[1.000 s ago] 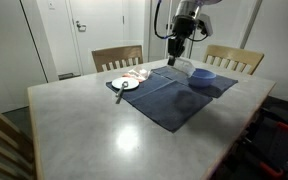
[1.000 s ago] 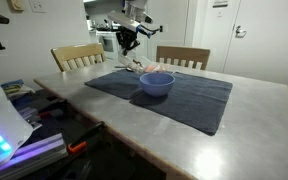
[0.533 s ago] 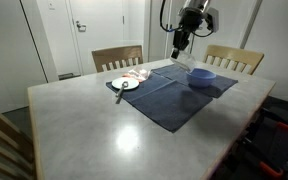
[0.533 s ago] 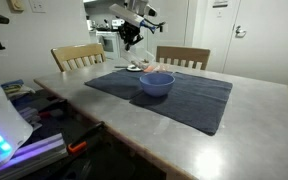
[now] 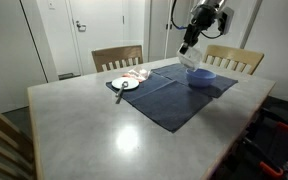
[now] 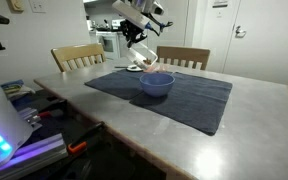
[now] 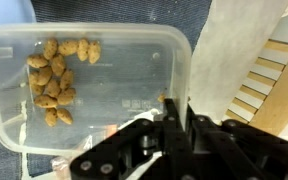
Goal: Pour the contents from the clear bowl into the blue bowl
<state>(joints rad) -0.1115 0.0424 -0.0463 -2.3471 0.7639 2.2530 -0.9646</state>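
The clear bowl (image 7: 84, 85) is hanging in the air, off the table, gripped by one edge. In the wrist view a cluster of small brown pieces (image 7: 54, 75) is lying along one end of its floor, far from the gripped edge. The rest of the floor is showing bare and see-through.

The pincer (image 7: 174, 118) is pinching the bowl's rim at one short end, near a corner. Its two dark fingers are standing almost together with only the thin plastic wall between them, so it is closed tight on the clear bowl.

In both exterior views the clear bowl (image 5: 191, 57) (image 6: 144, 59) is dangling tilted below the pincer (image 5: 188, 47) (image 6: 139, 47). It is hovering above the blue bowl (image 5: 202, 76) (image 6: 156, 84), a little to one side of it, and is not touching it.

The blue bowl is sitting upright on a dark blue cloth (image 5: 169, 98) (image 6: 184, 98) that is covering part of the pale table (image 5: 94, 125) (image 6: 254, 130). I cannot tell what is inside the blue bowl from these angles.

A white plate (image 5: 125, 84) is resting at the cloth's far corner, well apart from the blue bowl. Two wooden chairs (image 5: 117, 57) (image 5: 234, 58) are standing at the table's far edge.
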